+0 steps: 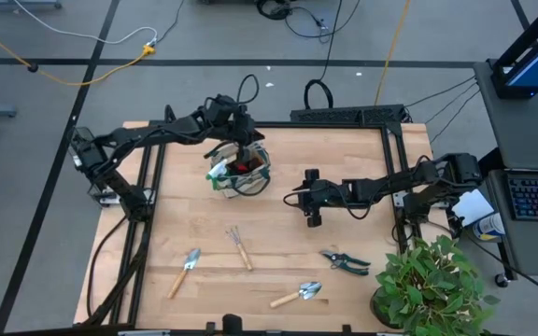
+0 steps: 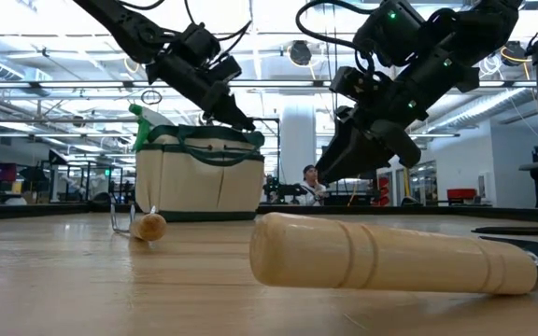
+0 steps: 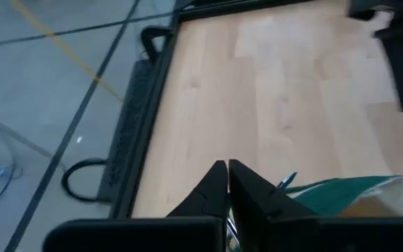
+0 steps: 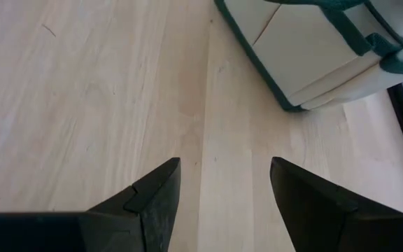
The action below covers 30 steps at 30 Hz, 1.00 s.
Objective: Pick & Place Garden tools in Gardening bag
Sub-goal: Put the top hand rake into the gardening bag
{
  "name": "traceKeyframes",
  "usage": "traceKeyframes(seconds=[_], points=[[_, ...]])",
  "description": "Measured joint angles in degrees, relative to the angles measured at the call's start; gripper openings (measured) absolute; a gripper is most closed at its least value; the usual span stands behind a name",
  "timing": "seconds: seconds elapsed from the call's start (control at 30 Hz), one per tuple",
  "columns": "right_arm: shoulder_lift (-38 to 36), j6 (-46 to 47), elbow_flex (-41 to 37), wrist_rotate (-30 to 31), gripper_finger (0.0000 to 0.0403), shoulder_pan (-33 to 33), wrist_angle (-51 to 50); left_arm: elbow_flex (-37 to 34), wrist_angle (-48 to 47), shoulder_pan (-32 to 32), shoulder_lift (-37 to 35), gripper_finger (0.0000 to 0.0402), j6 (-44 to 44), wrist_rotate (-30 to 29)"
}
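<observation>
While its two dark fingers are pressed tip to tip with nothing visible between them, the left end effector (image 1: 239, 140) hangs directly over the mouth of the gardening bag (image 1: 253, 175), just above the rim as the low view shows. That tan, green-trimmed bag stands upright toward the far middle of the bench (image 1: 278, 271), and a green-and-white item (image 1: 219, 171) and something red (image 1: 242, 166) poke out of it.

Reaching in from the right, the right end effector (image 1: 311, 198) is released, its fingers about half open and empty, raised above bare wood just beside the bag; the right wrist view shows the bag's wall close ahead.

Four garden tools lie on the near half of the bench, well apart from the bag: a wooden-handled trowel (image 1: 184, 271) at the near left, a small hand fork (image 1: 240, 246) near the middle, a second trowel (image 1: 297, 295) close to the front edge, and dark green pruning shears (image 1: 345, 260) to the right. A leafy potted plant (image 1: 433, 282) stands at the near right corner.
</observation>
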Motion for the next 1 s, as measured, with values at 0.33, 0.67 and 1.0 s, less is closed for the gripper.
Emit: traceKeyframes(seconds=[0.33, 0.67, 1.0], points=[[0.00, 0.03, 0.00, 0.00, 0.0212, 0.00, -0.02, 0.00, -4.50, -3.07, -6.88, 0.0007, 0.31, -9.02], [0.00, 0.02, 0.00, -0.01, 0.0212, 0.00, -0.07, 0.00, -12.16, -12.50, -11.86, 0.0004, 0.26, -32.37], [0.00, 0.04, 0.00, -0.13, 0.0212, 0.00, -0.09, 0.00, -21.57, -14.11, -11.95, 0.0030, -7.34, -32.57]])
